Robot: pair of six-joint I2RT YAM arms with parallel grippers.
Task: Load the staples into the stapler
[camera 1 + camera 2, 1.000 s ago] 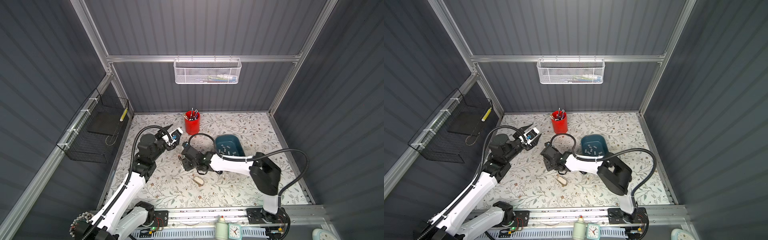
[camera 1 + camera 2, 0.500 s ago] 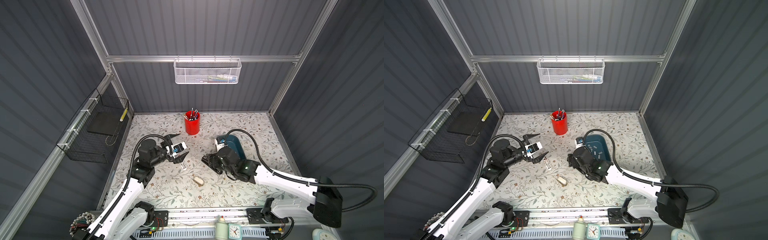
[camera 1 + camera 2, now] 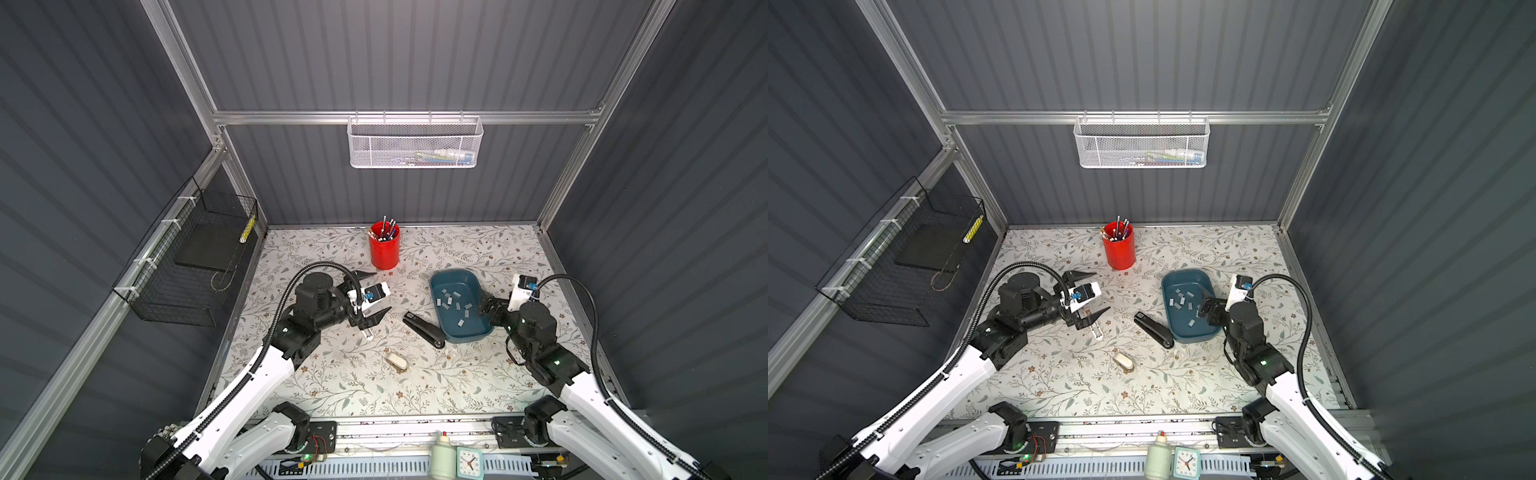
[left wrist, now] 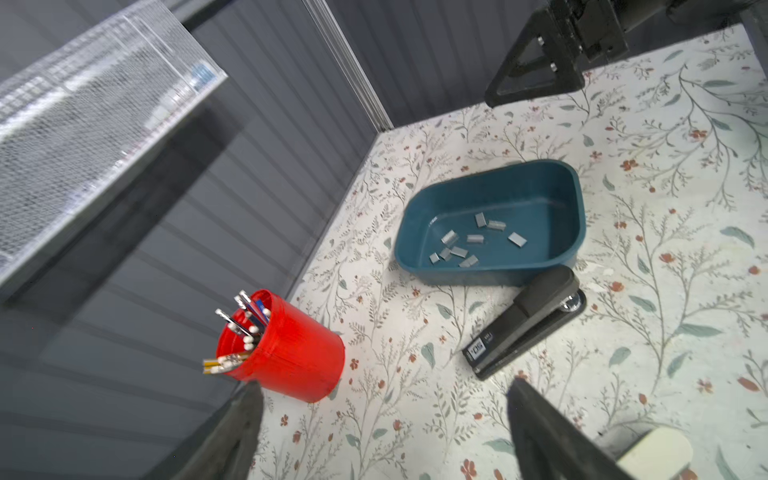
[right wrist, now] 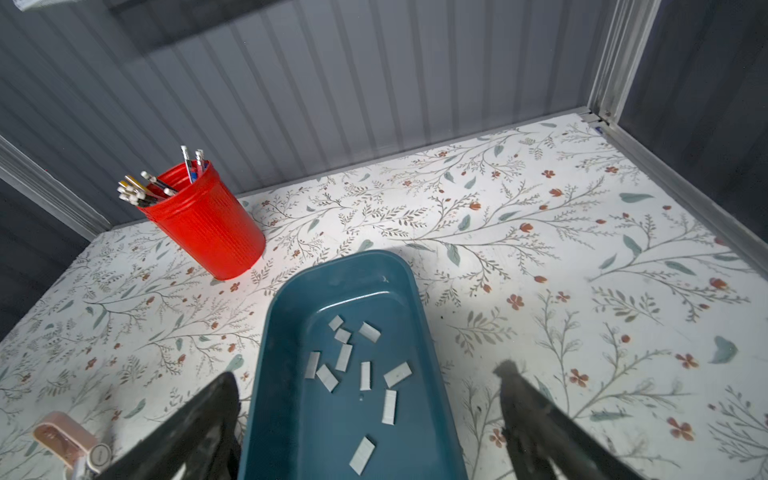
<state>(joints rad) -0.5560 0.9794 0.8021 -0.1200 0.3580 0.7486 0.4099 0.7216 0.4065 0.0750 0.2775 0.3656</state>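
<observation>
The staples point(image 5: 365, 375), about ten short pale grey metal strips, lie scattered flat on the floor of the dark teal oval plastic tray point(image 5: 291, 432). None has been lifted out. The black stapler point(image 4: 528, 320) lies shut on the floral tabletop point(image 3: 478, 374), its rear end just beside the tray's wall; I cannot tell whether the two touch.

The right gripper point(image 5: 365, 372) hangs over the tray's near end with its jaws spread wide and nothing between them. The left gripper point(image 4: 382, 384) is also wide and empty, above the table on the stapler's other side.

My judgement is that the step in hand is drawing the right gripper back. The lone strip closest to the right wrist camera looks the best choice for a later pick, since it lies apart from the cluster. The jaws should narrow first, turn to span the strip's short width, and come straight down, as a flat strip may skid along the smooth floor. The stapler must also be opened, probably by the left arm.

The tray's walls crowd any low approach. A small cream oval object point(image 3: 395, 360) lies near the stapler's front, and the red ribbed cup of pencils point(image 3: 384, 249) stands well apart.
</observation>
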